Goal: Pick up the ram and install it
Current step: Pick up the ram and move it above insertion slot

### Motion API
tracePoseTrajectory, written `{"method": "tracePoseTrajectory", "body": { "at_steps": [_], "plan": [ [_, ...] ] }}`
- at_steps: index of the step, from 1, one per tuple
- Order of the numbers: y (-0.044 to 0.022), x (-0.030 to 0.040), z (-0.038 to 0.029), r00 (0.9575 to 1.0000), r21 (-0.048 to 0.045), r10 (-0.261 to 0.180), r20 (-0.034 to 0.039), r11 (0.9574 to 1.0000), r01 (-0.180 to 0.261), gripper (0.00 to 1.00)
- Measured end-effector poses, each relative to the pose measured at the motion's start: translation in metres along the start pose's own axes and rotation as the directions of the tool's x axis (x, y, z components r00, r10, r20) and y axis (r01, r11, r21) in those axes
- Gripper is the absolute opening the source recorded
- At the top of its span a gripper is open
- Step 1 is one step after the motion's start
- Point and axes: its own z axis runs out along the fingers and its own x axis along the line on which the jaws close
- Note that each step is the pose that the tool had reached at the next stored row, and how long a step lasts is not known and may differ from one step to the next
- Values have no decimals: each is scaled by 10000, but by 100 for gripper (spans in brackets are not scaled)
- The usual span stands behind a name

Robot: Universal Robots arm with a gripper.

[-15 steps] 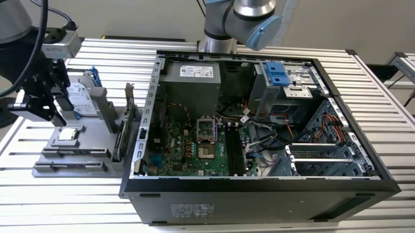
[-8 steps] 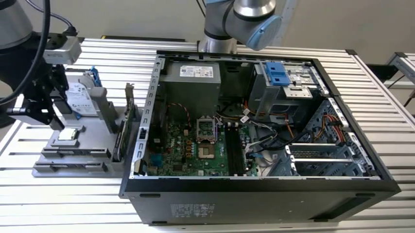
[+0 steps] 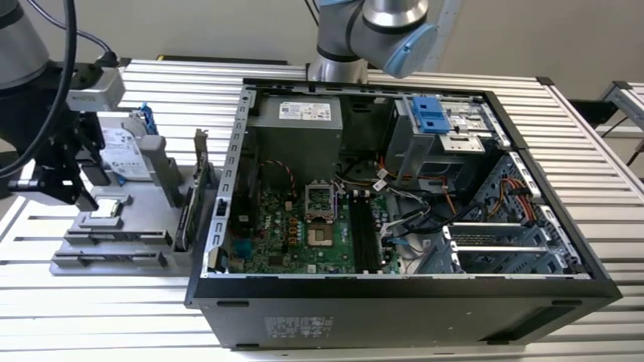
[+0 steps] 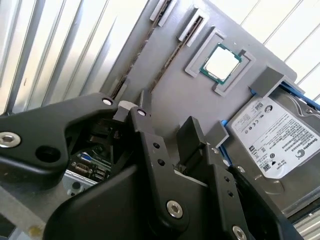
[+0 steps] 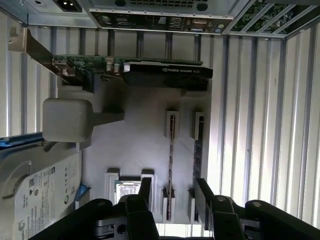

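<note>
Two ram sticks stand on edge in slotted holders on the grey fixture (image 3: 151,226), seen as thin dark strips in the first wrist view: ram (image 5: 171,150) and a second stick (image 5: 198,155). In the exterior view they lie at the fixture's near end (image 3: 119,238). My gripper (image 5: 173,186) hovers above the fixture, open, with nothing between its black fingers (image 5: 146,190). The nearer ram strip runs under the gap between them. The gripper (image 4: 167,112) and a ram edge (image 4: 172,55) also show in the second wrist view. In the exterior view the gripper (image 3: 89,202) is at the left.
The fixture also holds a processor chip (image 4: 221,62), a silver hard drive (image 4: 280,145) in a blue frame and an upright expansion card (image 5: 130,67). The open computer case (image 3: 403,286) stands to the exterior view's right, with dark memory slots (image 3: 360,226) on its motherboard.
</note>
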Motion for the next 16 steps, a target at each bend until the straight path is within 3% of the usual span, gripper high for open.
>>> {"method": "tracePoseTrajectory", "body": {
  "at_steps": [16],
  "plan": [
    [-10, -191, 114, 10000, 88, -30, -2, 10000, 30, 100]
  ]
}}
